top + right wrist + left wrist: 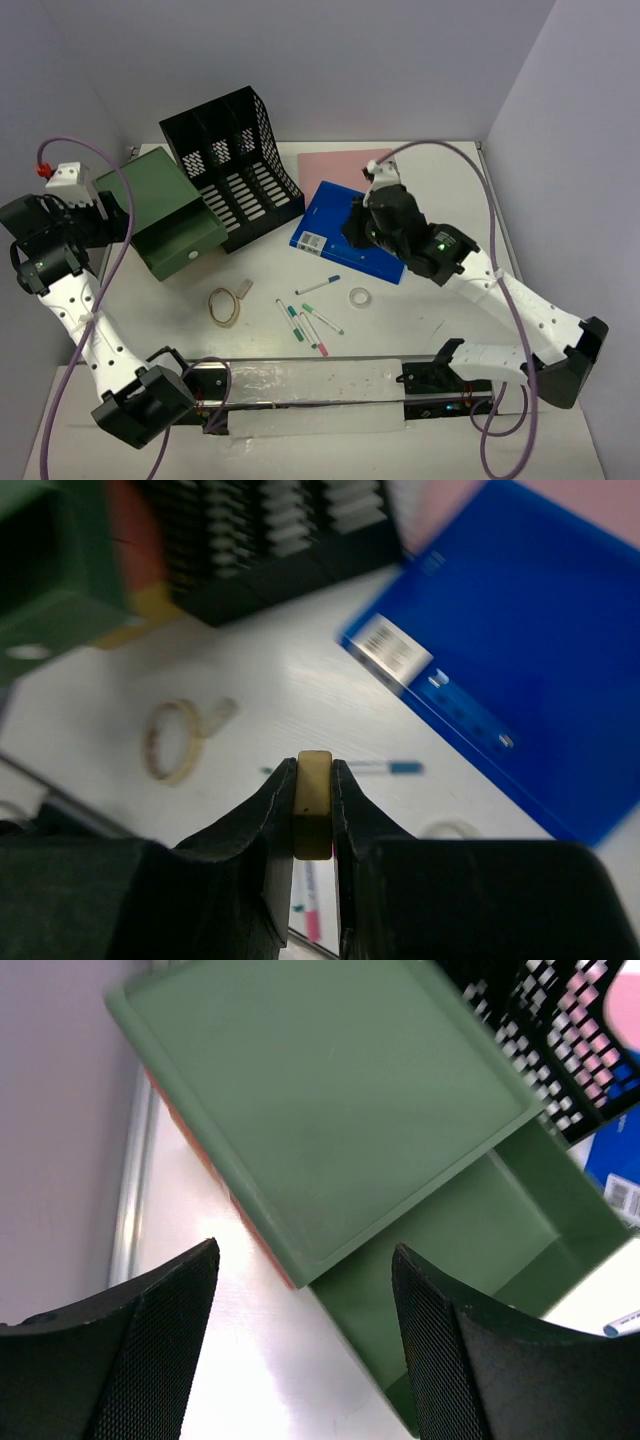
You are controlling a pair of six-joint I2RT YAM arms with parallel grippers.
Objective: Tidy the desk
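Observation:
The white desk (450, 300) holds scattered stationery. My right gripper (354, 230) hangs above the blue binder (325, 215), shut on a small yellowish eraser (314, 800); the right wrist view shows the gripper (314, 780) high over the desk. My left gripper (108, 215) is open and empty at the left end of the green drawer box (160, 215). In the left wrist view the gripper (305, 1250) has its jaws wide apart over the box's corner (330, 1090), and the drawer (470, 1220) stands pulled out.
A black file organizer (235, 165) lies behind the green box. A pink clipboard (335, 165) lies at the back. A tan tape roll (224, 306), several pens (305, 320) and a small clear tape ring (359, 296) lie in front.

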